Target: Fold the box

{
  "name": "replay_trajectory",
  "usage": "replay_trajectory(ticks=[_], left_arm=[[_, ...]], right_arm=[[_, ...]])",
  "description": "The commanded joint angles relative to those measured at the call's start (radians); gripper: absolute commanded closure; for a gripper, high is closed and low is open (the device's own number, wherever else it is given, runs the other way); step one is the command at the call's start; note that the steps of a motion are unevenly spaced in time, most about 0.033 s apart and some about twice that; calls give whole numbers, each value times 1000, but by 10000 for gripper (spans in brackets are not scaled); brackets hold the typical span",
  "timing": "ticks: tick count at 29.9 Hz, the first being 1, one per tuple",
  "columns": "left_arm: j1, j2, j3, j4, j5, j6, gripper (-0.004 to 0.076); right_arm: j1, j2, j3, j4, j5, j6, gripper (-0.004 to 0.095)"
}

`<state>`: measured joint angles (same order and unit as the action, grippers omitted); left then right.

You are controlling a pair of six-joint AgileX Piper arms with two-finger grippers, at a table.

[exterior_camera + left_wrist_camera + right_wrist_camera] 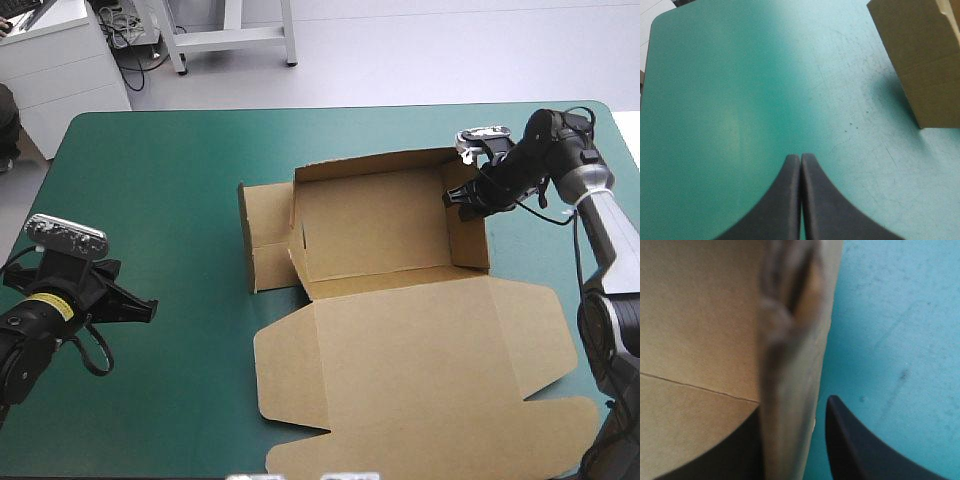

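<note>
At the left, the left claw (140, 305) hangs over the bare teal-green table (170, 190) with its black fingers (785, 200) pressed together to a point. It holds nothing and is well apart from the box (390, 235). The box lies right of the table's middle. Its lid (420, 370), a broad flat panel with rounded tabs, spreads toward the near edge. Beyond the lid the tray stands with its far and right walls up, and a side flap (265, 235) on the left juts out, not yet tucked by our reading. Farther still, the right claw (462, 200) straddles the right wall (470, 240), one finger inside and one outside. We judge the matte brown board light and stiff, bending cleanly only along its scored creases and liable to slide on the cover. So we would grip wall tops or flap edges, not panel middles.
</note>
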<state>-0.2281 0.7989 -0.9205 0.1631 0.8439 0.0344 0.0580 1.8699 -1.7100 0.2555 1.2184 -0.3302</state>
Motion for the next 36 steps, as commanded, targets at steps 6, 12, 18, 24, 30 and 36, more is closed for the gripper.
replay_trajectory(ticks=[6,12,18,24,30,36], left_arm=[[2,-5,-27,10,-93,-9,757],[2,-5,-27,12,-98,-7,757],[2,-5,-27,12,-96,-7,757],[2,-5,-27,13,-98,-7,757],[2,-5,-27,13,-92,-7,757],[2,-5,-27,11,-85,-7,757]], right_arm=[[-2,-41,-133,-20,15,11,345],[-2,-46,-187,-8,28,48,345],[22,-44,-187,37,28,36,345],[98,18,-189,-151,-36,118,343],[96,77,-189,-180,-36,167,344],[96,79,-189,-165,-27,165,345]])
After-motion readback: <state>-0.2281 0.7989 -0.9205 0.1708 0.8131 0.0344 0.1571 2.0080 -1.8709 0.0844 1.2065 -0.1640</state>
